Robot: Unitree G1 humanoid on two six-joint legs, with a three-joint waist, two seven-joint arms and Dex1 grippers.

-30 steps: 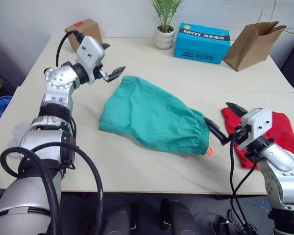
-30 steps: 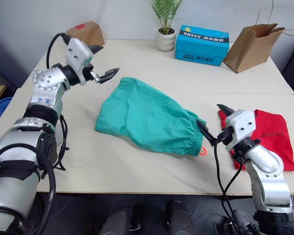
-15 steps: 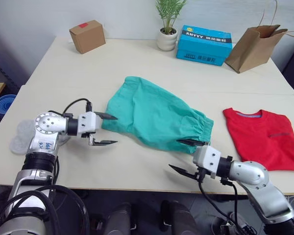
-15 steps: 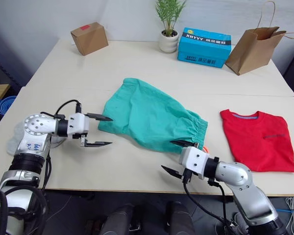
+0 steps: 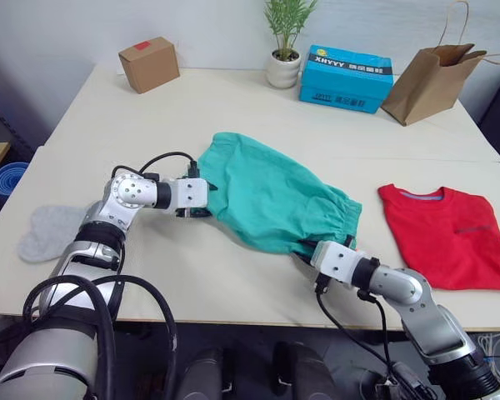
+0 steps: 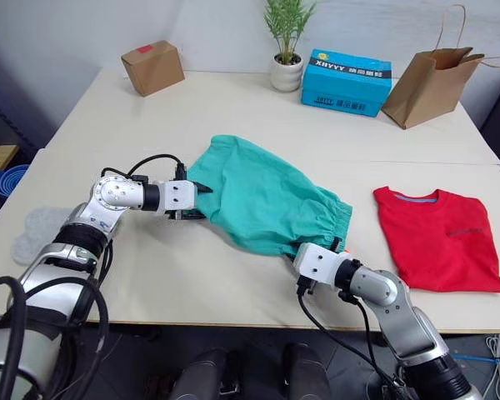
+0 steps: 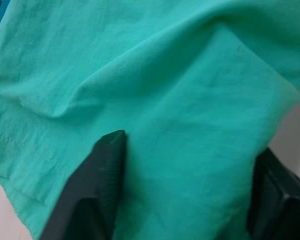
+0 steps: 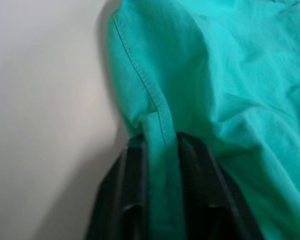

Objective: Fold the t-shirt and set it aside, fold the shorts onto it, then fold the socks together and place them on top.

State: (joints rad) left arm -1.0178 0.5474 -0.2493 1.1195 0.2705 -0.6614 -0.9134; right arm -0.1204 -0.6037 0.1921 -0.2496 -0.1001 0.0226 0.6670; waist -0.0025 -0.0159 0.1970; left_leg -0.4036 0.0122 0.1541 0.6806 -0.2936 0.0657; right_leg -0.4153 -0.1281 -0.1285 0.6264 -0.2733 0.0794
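The t-shirt [image 5: 444, 236] lay folded at right; right gripper [image 8: 162, 150] pinched the shorts [image 5: 271, 198], left gripper [image 7: 182, 187] straddled their hem, spread; socks [image 5: 50, 231] remained untouched

The pale table [image 5: 233, 108] carries the shorts [image 5: 267, 196], t-shirt [image 5: 446, 237], a sock [image 5: 50, 232], box [image 5: 148, 63], plant [image 5: 281, 52], carton [image 5: 345, 76] and bag [image 5: 429, 68].

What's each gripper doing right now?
Left gripper: open, fingers straddling the shorts hem, not clamped.
Right gripper: shut on the shorts' edge.
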